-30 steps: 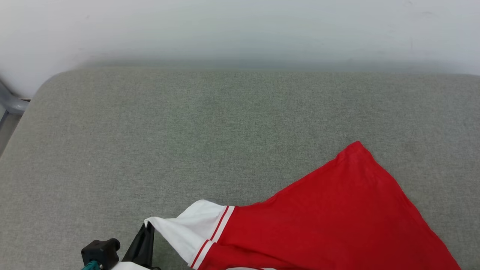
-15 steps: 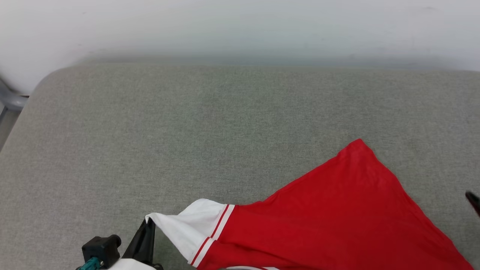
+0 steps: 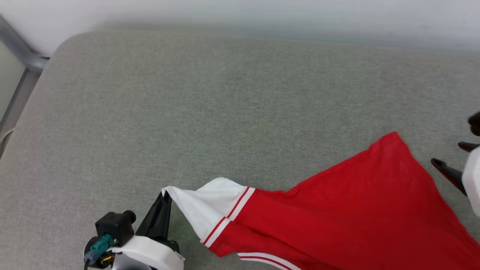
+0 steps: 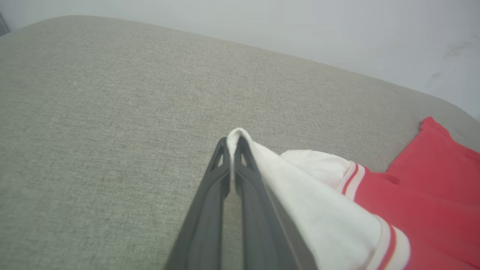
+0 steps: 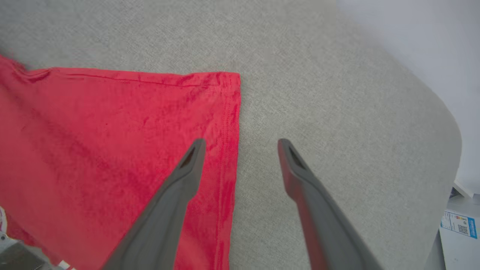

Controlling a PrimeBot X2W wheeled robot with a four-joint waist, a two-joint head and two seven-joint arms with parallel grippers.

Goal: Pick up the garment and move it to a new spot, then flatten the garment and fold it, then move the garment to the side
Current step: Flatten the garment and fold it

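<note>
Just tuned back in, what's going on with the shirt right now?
The left gripper is shut on the tip of the white sleeve of the shirt, at the near side of the grey cushion. The right gripper hangs open above the red hem edge, holding nothing. The shirt lies partly spread out, not yet folded.

Light falls bright, even and soft across my grey cushion (image 3: 225,93), and shadows are faint. The wall (image 3: 262,11) past its far edge looks hazy. My fingers (image 4: 202,232) blur low in both wrist views, where the cushion's edge bows.
</note>
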